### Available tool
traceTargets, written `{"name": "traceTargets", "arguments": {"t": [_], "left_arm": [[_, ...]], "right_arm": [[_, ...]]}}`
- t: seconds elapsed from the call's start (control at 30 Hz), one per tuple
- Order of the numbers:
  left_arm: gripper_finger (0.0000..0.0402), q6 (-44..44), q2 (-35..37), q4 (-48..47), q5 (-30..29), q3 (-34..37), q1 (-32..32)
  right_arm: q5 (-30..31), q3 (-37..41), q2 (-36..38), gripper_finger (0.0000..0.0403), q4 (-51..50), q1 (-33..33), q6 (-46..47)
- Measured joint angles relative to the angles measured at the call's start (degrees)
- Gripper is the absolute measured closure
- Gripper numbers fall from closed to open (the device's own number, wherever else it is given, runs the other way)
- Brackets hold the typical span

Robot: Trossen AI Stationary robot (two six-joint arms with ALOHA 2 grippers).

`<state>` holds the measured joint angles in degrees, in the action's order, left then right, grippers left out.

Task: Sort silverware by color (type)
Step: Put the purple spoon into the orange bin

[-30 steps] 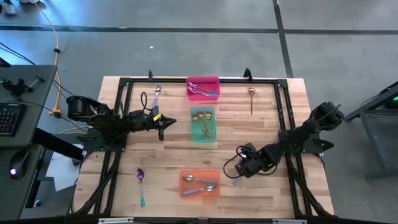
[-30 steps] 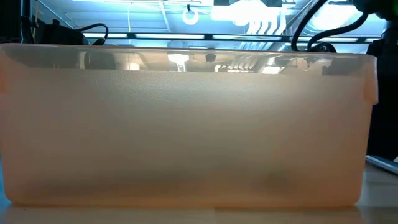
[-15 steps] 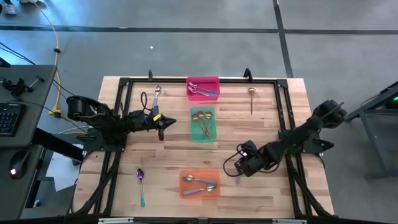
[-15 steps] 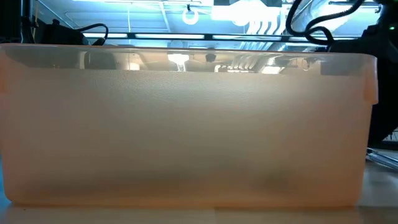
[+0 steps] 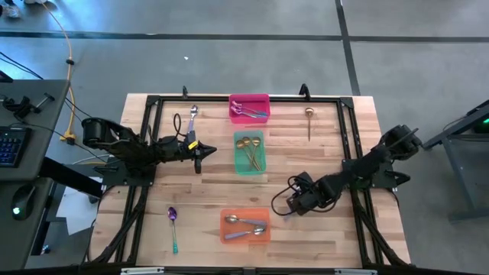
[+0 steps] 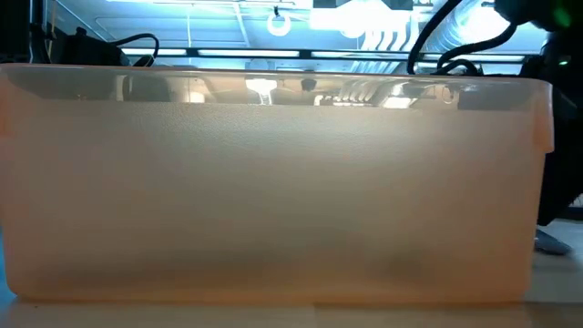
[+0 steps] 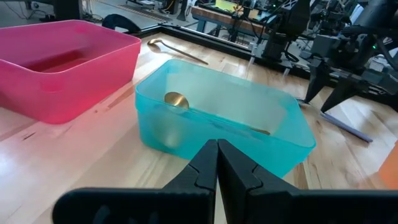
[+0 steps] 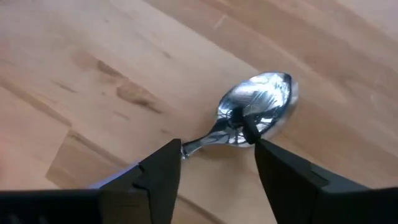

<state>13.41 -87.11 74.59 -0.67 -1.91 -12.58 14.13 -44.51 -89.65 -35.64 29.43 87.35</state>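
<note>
In the low view, the orange bin [image 6: 273,191] is filling the frame and hiding nearly everything. At left, the left gripper [image 5: 197,155] is sitting pressed together beside the green bin [image 5: 250,152]. At lower right, the right gripper [image 8: 214,168] is sitting half open over a silver spoon [image 8: 258,109] lying on the wooden surface [image 5: 321,156].

Bare tabletop [image 5: 321,160] around silver spoon [image 8: 258,106]
</note>
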Motion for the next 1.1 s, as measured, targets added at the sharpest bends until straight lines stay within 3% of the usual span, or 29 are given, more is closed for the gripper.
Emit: {"name": "traceTargets", "arguments": {"t": [0.33, 0.6, 0.8, 1.1], "left_arm": [[0.0401, 0.0, 0.0, 0.0, 0.0, 0.0, 0.0], [0.0401, 0.0, 0.0, 0.0, 0.0, 0.0, 0.0], [0.0401, 0.0, 0.0, 0.0, 0.0, 0.0, 0.0], [0.0401, 0.0, 0.0, 0.0, 0.0, 0.0, 0.0]], "right_arm": [[0.0, 0.2, -0.2, 0.0269, 0.1, -4.4, -12.8], [-1.1, -6.7, -0.2, 0.0284, -10.1, -5.6, -20.7], [4.0, -10.1, -0.1, 0.0272, -8.9, -5.0, -46.9], [-2.6, -8.2, -0.1, 0.0254, -1.4, -9.7, -79.1]]}}
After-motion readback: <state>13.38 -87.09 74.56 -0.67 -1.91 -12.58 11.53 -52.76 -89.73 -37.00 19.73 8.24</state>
